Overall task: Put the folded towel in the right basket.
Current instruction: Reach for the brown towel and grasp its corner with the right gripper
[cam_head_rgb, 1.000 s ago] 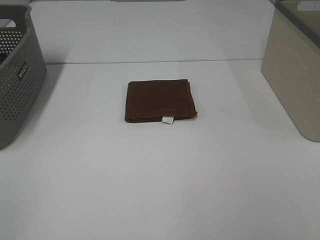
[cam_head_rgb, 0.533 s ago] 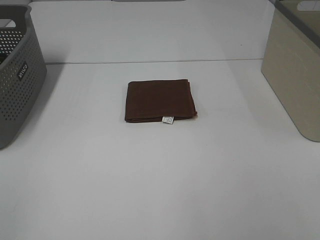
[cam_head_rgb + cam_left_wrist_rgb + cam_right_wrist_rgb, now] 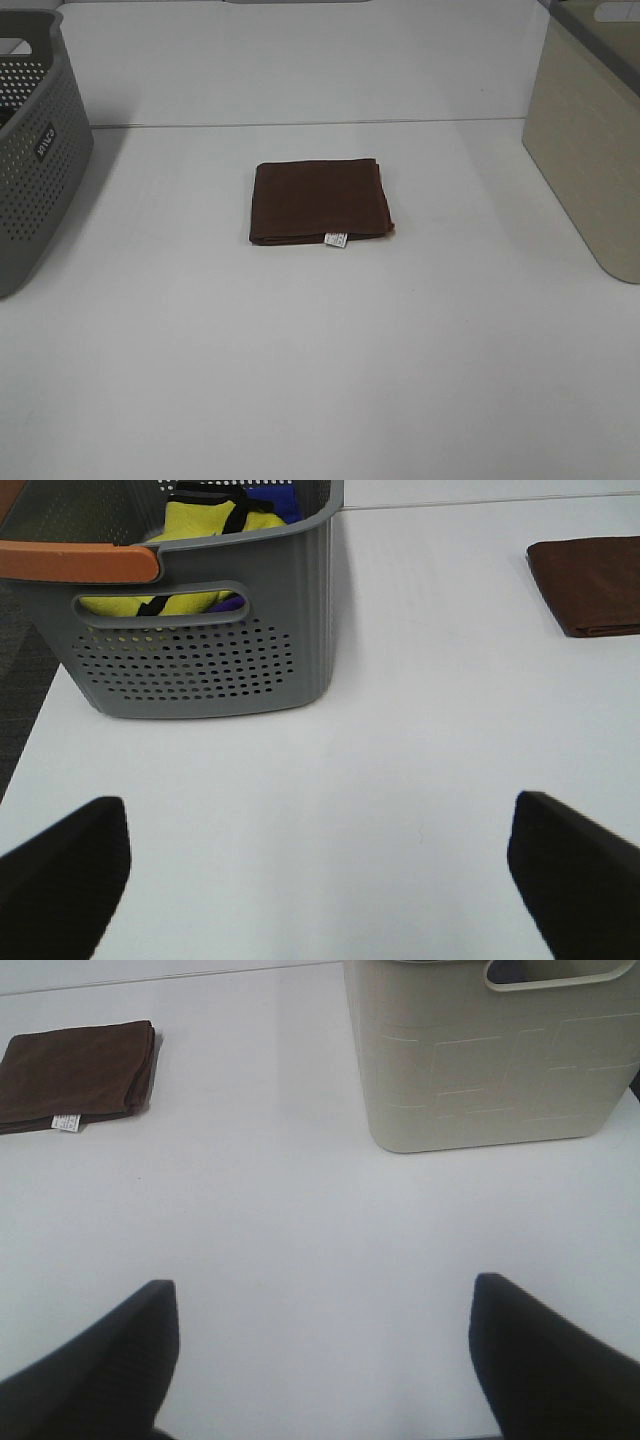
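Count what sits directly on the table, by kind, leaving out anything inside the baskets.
Baskets: 2 (grey perforated basket, beige basket)
Folded towels: 1 (brown towel)
Total: 3

The folded towel (image 3: 318, 202) was matt brown cloth. The table (image 3: 320, 380) was smooth, white and faintly glossy. The left basket (image 3: 30, 200) was perforated grey plastic; the right basket (image 3: 590, 150) smooth beige plastic.
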Motion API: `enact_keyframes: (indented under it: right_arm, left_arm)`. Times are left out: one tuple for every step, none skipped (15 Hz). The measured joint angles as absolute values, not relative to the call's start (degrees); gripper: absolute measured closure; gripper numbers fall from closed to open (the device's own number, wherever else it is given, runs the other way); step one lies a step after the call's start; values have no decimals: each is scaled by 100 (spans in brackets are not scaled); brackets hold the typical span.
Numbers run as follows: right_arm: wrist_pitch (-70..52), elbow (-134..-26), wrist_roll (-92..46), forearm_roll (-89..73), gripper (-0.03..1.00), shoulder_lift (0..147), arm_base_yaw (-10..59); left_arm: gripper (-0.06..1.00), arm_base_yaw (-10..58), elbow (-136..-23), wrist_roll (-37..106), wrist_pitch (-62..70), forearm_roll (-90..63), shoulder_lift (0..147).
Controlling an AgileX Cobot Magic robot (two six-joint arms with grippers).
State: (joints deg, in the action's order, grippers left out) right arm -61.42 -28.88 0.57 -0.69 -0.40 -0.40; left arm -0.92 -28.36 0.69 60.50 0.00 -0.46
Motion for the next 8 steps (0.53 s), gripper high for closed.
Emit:
enact_keyframes:
  right_arm:
    - [-6142, -2888, 57, -69, 21, -40, -40]
    - [-6142, -2888, 57, -69, 21, -40, -40]
    - [-6142, -2888, 57, -69, 21, -40, -40]
    - [-6142, -2888, 57, -69, 21, -40, -40]
    - [-6142, -2888, 57, -69, 21, -40, -40]
    - [-6142, -2888, 57, -69, 21, -40, -40]
    - [-6142, -2888, 57, -69, 21, -40, -40]
    - [-6142, -2888, 57, -69, 21, -40, -40]
  left_arm:
    - [-3, -92, -2836, 69, 6050, 0, -46]
    - [-3, -92, -2836, 69, 6050, 0, -46]
    - [-3, -92, -2836, 69, 6050, 0, -46]
    - [-3, -92, -2836, 69, 6050, 0, -46]
    - [-3, -92, -2836, 69, 6050, 0, -46]
    - [-3, -92, -2836, 69, 6050, 0, -46]
    - [-3, -92, -2836, 69, 6050, 0, -46]
    - [-3, -92, -2836, 69, 6050, 0, -46]
